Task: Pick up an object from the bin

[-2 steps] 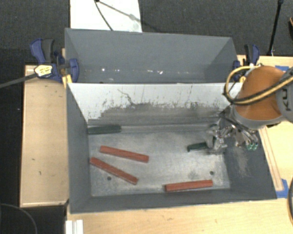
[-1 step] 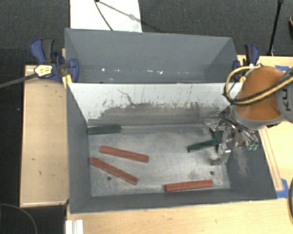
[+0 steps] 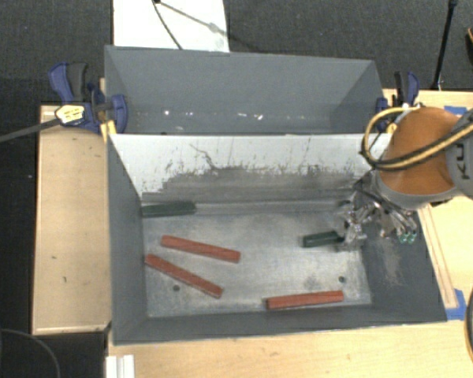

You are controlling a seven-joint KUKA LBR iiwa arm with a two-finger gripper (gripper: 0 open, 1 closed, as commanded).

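Gripper (image 3: 353, 231) down at the right side of the bin (image 3: 244, 172), at the right end of a short dark green stick (image 3: 322, 240); jaws apart or clamped, cannot tell; 3 red sticks (image 3: 200, 249) lie left and nearer.

This looks like a robotics lab to me: my orange-capped arm (image 3: 419, 162) reaches into a scuffed grey metal bin (image 3: 244, 93) set up over dark carpet (image 3: 31, 22), with loose cables (image 3: 20, 127) trailing across the floor.
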